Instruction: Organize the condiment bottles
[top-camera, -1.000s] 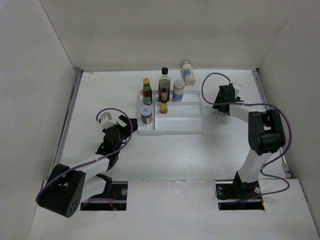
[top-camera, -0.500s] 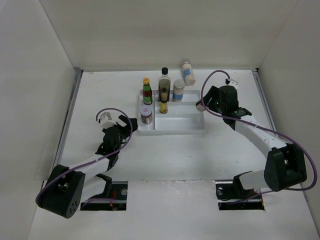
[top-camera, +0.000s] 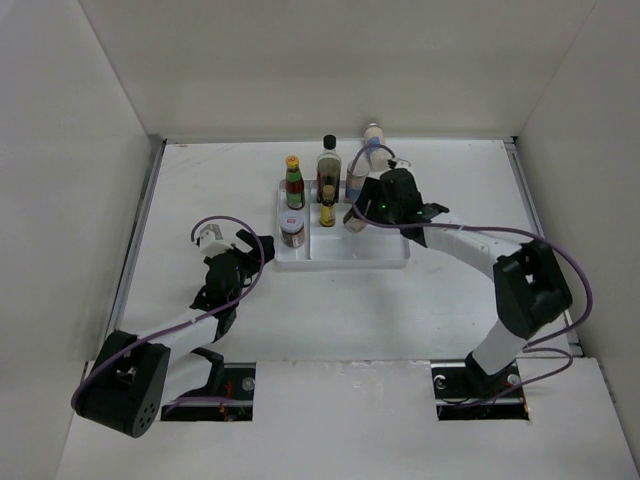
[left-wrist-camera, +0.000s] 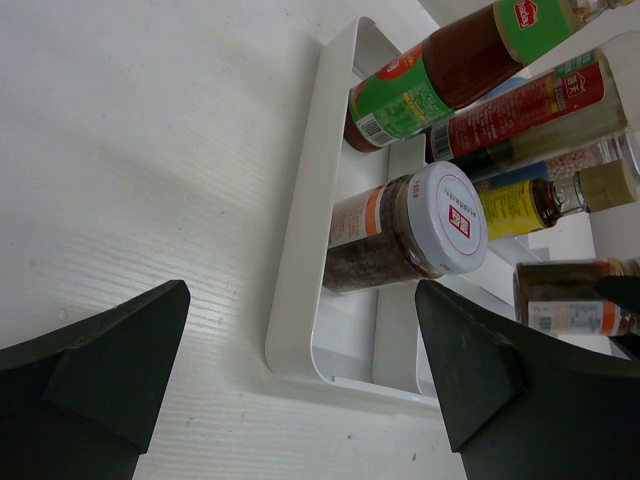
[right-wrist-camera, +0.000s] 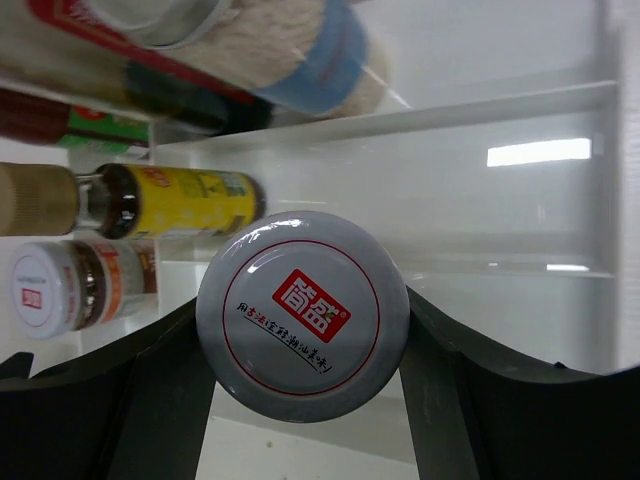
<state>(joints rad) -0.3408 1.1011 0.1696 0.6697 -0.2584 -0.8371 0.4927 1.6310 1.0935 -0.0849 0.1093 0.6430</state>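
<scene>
My right gripper (right-wrist-camera: 300, 308) is shut on a short jar with a white printed lid (right-wrist-camera: 303, 315), held over the white divided tray's (top-camera: 375, 256) large compartment, right of the small yellow-capped dark bottle (top-camera: 327, 206). In the tray stand the yellow-capped red sauce bottle (top-camera: 293, 181), the tall black-capped bottle (top-camera: 328, 165), a white-lidded jar (top-camera: 292, 231) and a pale shaker (top-camera: 356, 178). Another pale shaker (top-camera: 373, 134) lies behind the tray. My left gripper (top-camera: 226, 240) is open above the table left of the tray, nothing between its fingers (left-wrist-camera: 110, 360).
White walls close in the table on three sides. The left wrist view faces the tray's near left corner (left-wrist-camera: 300, 300). The right arm (top-camera: 470, 240) stretches across the tray's right end, its purple cable looping above it.
The right arm has swung left from the table right of the tray to above the tray, carrying the jar. The left arm has not moved.
</scene>
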